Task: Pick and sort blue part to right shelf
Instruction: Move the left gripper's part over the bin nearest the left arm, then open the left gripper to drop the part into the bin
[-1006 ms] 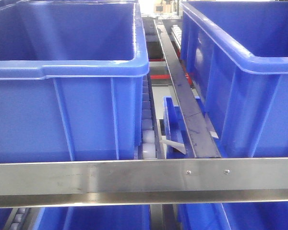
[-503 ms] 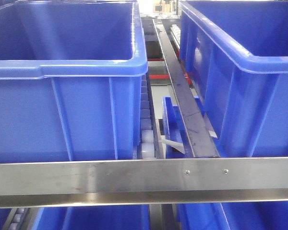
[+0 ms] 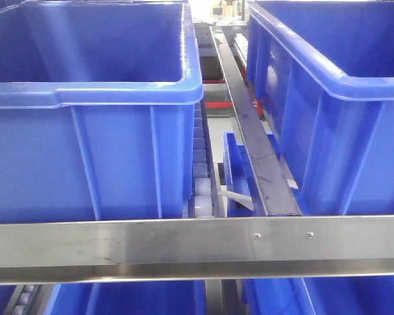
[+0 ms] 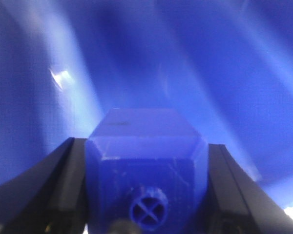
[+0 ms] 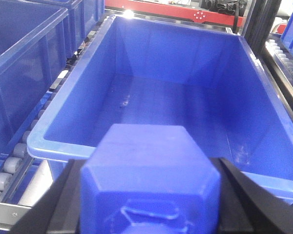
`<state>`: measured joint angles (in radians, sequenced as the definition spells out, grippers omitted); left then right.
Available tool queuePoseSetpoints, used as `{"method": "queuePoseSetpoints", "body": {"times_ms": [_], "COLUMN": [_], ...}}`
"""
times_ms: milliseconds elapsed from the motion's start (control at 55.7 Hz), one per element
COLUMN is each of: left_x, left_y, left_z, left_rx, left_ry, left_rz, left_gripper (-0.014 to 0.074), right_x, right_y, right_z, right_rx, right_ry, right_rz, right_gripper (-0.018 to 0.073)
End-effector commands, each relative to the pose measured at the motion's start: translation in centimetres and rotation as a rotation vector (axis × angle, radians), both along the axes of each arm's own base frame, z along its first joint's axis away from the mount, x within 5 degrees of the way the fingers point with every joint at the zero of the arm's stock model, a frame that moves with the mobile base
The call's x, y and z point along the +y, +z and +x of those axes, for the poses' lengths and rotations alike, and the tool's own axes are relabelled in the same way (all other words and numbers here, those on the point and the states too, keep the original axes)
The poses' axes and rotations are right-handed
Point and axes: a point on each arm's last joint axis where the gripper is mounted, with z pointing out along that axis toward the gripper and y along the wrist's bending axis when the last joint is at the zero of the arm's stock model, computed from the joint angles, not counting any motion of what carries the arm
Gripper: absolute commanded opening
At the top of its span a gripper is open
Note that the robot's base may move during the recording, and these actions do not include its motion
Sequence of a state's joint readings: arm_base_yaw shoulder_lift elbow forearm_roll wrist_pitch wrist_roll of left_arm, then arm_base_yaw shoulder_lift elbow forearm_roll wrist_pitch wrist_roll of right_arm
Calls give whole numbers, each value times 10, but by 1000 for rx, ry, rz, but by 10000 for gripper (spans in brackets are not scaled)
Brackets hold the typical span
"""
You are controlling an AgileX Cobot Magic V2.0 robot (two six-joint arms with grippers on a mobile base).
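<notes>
The left claw (image 4: 146, 187) pinches the blue part (image 4: 145, 146) close against blurred blue plastic (image 4: 195, 58), the right claw (image 5: 149, 195) grips a lookalike blue block (image 5: 146, 161) above an open blue bin (image 5: 176, 53), so I'd fear the wrong piece dropping in, they're that alike.

Front camera: close, facing shelf rail (image 3: 197, 239). Wrist cameras: point-blank, facing forward; right overlooks bin (image 5: 176, 53).
</notes>
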<state>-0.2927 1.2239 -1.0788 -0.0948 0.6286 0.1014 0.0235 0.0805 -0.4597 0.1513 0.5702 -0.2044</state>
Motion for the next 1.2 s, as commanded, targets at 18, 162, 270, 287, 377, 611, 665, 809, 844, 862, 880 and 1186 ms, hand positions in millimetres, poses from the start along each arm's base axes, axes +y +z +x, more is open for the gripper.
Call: {"method": "queuePoseSetpoints", "body": {"times_ms": [18,162,270,287,377,611,665,809,844,862,880,1186], "left_x": [-17,-33,-43,-44,-48,-48,-48,-47,-46,-46,-45,-27], "left_y": [-3,-31,-47,-48,-55,-55,-55,-50,-46,-44,-42,27], "left_z": [48,100,129,132,145,150,150,147,145,144,142,86], "left_rx": [-25,80,151,160,193,206,210,217,214,213,210,25], "left_ry": [0,-4,-2,-3,-3,0,-1,-4,-5,-5,-5,-3], "left_rz": [-16,15,27,30,36,38,39,48,50,49,48,1], "left_gripper": [322,322,322,322,330,514,554,591,591,591,589,383], "right_x": [-1,-1,-1,-1,-1,-1,-1,-1,-1,-1,-1,-1], "right_y": [17,17,17,17,16,14,14,14,14,14,14,14], "right_z": [0,0,0,0,0,0,0,0,0,0,0,0], "right_rx": [-113,-113,-112,-112,-106,-84,-84,-84,-84,-84,-84,-79], "right_ry": [-15,-15,-15,-15,-14,-11,-11,-11,-11,-11,-11,-10], "right_rz": [8,8,8,8,8,6,6,6,6,6,6,5], "right_gripper": [249,249,249,249,249,249,249,249,249,249,249,249]}}
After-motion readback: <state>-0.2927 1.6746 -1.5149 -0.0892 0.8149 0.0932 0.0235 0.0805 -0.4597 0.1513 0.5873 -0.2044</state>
